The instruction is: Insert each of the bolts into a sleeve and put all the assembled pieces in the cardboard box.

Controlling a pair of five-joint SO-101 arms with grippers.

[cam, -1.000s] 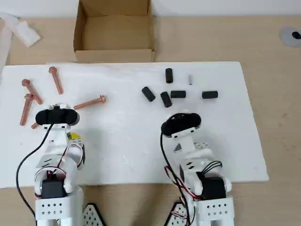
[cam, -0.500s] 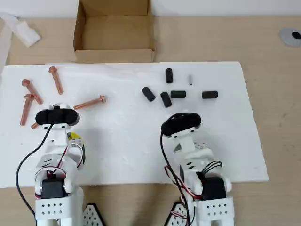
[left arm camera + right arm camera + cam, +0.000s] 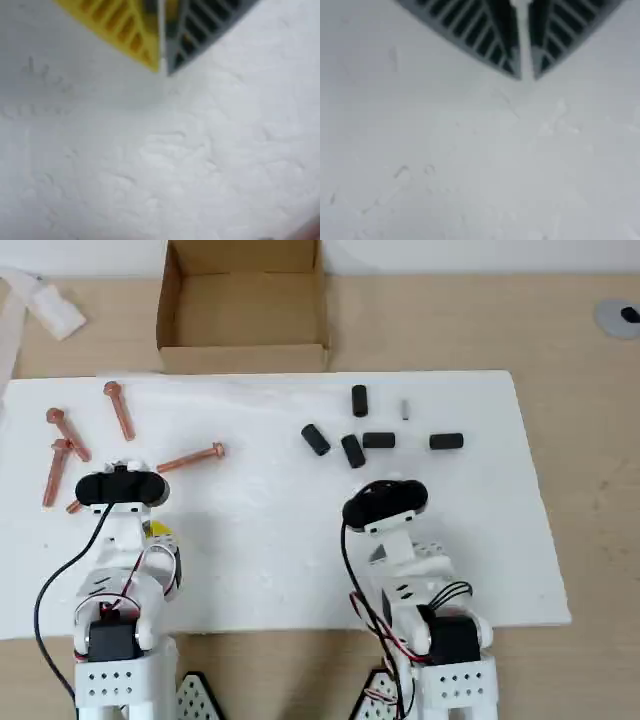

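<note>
Bright, even light falls from above on the tabletop (image 3: 580,390), and the white sheet (image 3: 260,540) shows no hard glare. Shadows are short and soft: faint inside the cardboard box (image 3: 172,300), thin beside the sleeves (image 3: 378,440). A pale grey shadow lies beneath the left arm's fingers (image 3: 125,30).

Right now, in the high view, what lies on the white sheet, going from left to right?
First the cluster of copper bolts → lone bolt → slanted black sleeve → small grey pin → last black sleeve.
</note>
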